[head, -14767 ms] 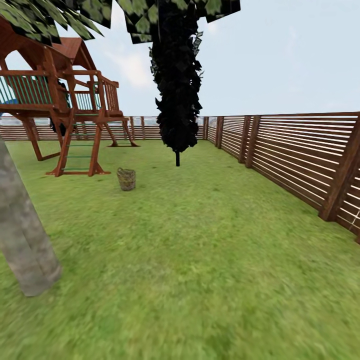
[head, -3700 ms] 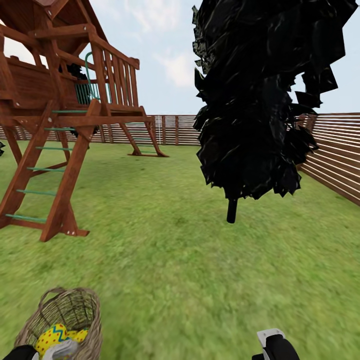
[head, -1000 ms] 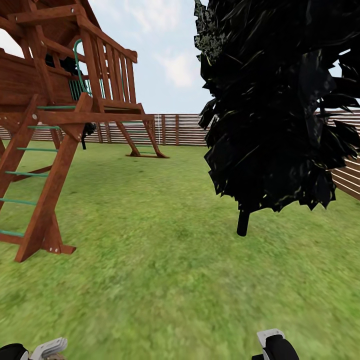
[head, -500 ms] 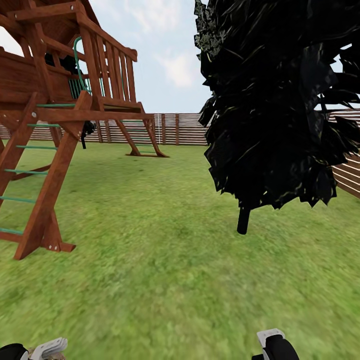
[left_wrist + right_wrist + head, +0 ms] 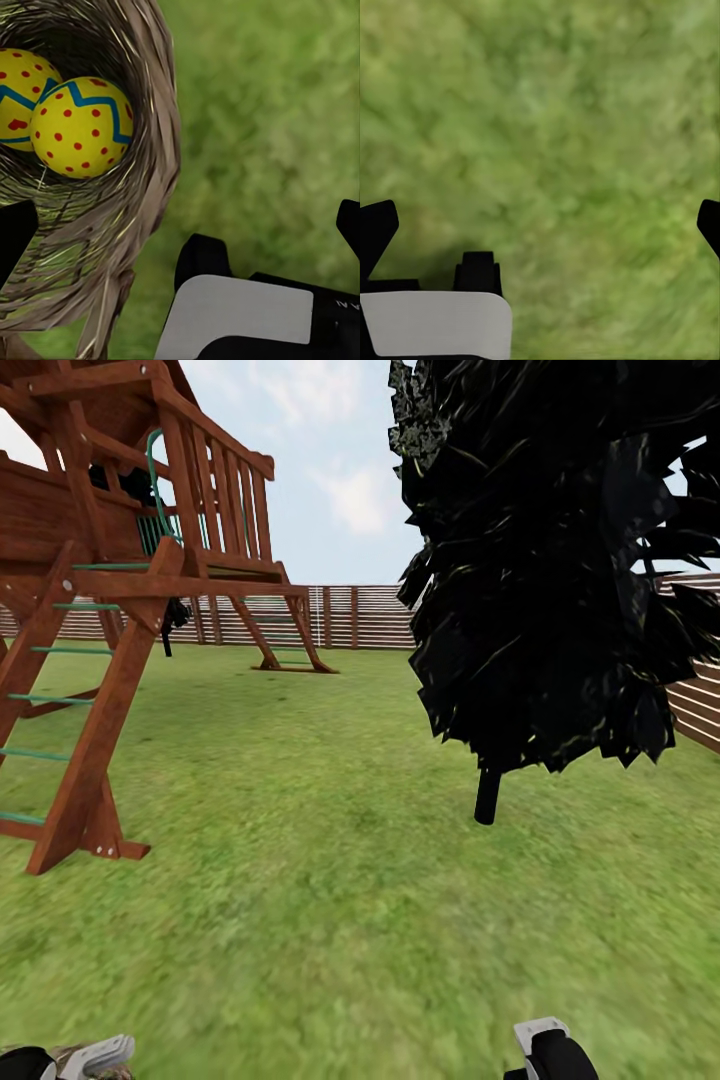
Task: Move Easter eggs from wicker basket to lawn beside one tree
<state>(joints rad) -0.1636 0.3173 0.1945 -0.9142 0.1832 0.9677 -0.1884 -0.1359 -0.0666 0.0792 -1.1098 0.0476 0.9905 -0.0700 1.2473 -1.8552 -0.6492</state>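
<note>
In the left wrist view the wicker basket sits on the lawn right below my left gripper. Its two dark fingertips stand wide apart, open and empty, one over the basket and one over the grass. Two yellow Easter eggs lie inside: one with a blue zigzag and red dots, another half hidden behind it. The third egg is hidden. My right gripper hangs open over bare lawn. A sliver of the basket shows under my left arm.
A wooden play tower with a green-runged ladder stands at the left. A black-leaved tree on a thin dark trunk rises ahead at the right. A slatted fence closes the far side and right. Open lawn lies between.
Over 15 seconds the camera has come up to the basket, which slid under the picture's lower left edge. In the last second the whole view only crept slightly; both arms keep their places.
</note>
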